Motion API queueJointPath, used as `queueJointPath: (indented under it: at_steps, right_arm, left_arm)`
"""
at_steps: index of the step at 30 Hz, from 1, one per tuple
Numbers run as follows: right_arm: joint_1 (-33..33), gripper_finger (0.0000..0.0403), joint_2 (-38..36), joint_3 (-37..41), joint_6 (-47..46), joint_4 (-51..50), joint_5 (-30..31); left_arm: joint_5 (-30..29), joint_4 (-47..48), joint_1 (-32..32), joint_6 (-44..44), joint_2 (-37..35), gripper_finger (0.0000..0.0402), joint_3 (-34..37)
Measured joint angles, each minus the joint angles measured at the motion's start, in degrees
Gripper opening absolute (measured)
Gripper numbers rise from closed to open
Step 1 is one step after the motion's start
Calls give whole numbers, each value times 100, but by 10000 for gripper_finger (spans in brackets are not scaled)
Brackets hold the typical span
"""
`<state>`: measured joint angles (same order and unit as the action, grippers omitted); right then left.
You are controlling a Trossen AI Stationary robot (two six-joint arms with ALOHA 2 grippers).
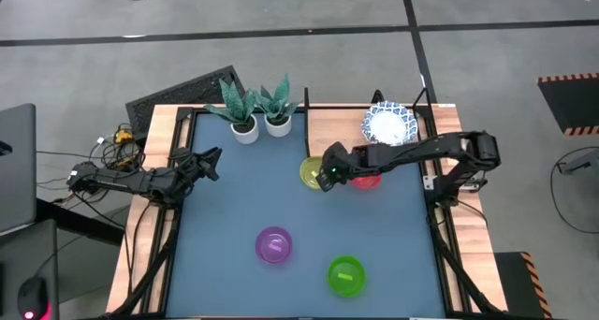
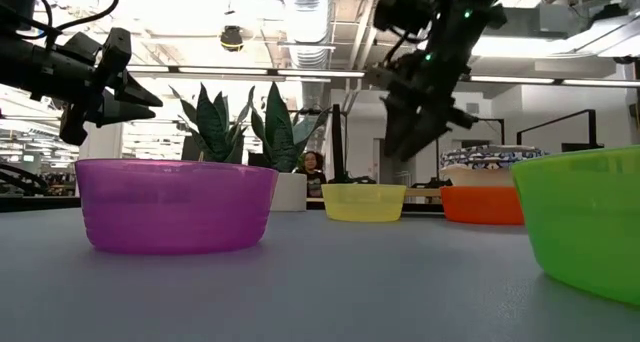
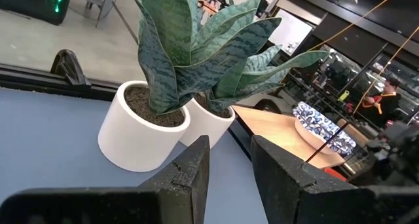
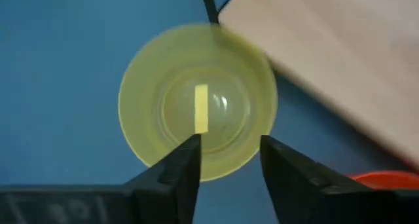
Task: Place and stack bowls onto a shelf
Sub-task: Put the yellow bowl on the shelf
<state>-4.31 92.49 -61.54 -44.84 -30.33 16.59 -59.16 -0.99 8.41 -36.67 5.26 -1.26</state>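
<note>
My right gripper hovers open above the yellow bowl, its fingers pointing down over the bowl's rim. In the low view the right gripper is clear of the yellow bowl. The yellow bowl rests on the table beside the shelf. The red bowl sits partly under the right arm. A stack of white bowls with blue patterns stands on the shelf. The purple bowl and the green bowl sit near the table's near edge. My left gripper waits open at the table's left.
Two white plant pots with striped leaves stand at the table's far edge, left of the shelf. A black mat lies beyond the far left corner. Cables lie by the left arm. A person shows far behind.
</note>
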Motion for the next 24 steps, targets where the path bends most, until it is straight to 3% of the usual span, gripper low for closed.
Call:
queueJointPath:
  at_steps: [5,11,15,21,24]
  right_arm:
    - [24,210,422,1,-319,20,3]
    - [8,201,728,-2,-469,166,-79]
    - [-38,154,740,-1,-573,192,-294]
    - [-120,27,739,-3,-915,164,-440]
    - [-147,23,729,-7,-936,179,-644]
  left_arm:
    - [8,0,1,-2,0,98,0]
    - [15,0,2,-4,0,98,0]
    - [15,0,0,-2,0,98,0]
    - [13,0,0,-2,0,98,0]
    - [12,0,2,-2,0,98,0]
